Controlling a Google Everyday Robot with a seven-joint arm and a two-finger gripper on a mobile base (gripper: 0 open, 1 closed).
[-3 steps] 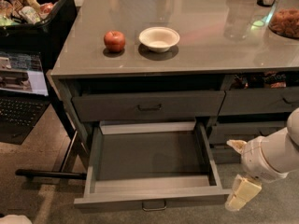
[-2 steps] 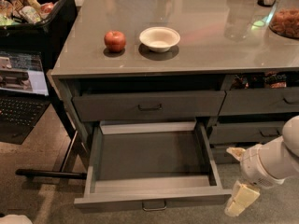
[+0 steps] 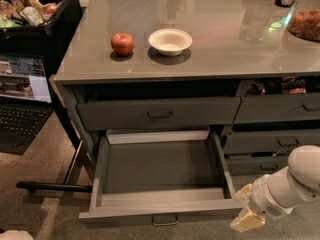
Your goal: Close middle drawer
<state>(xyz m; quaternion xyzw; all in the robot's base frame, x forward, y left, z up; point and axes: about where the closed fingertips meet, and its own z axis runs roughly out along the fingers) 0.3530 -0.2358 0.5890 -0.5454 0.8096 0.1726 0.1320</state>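
The middle drawer is pulled far out below the counter, and its shallow grey box is empty. Its flat front faces the bottom edge of the view, with a small metal pull at its centre. My gripper is at the lower right, just beside the right end of the drawer front. Its cream fingers are spread apart and hold nothing. The white arm runs off to the right.
A shut drawer sits above the open one, and more drawers stack to the right. A red apple and a white bowl stand on the grey counter. A black bin and a laptop are at the left.
My gripper has moved down and left, closer to the right end of the drawer front. The drawer has not moved.
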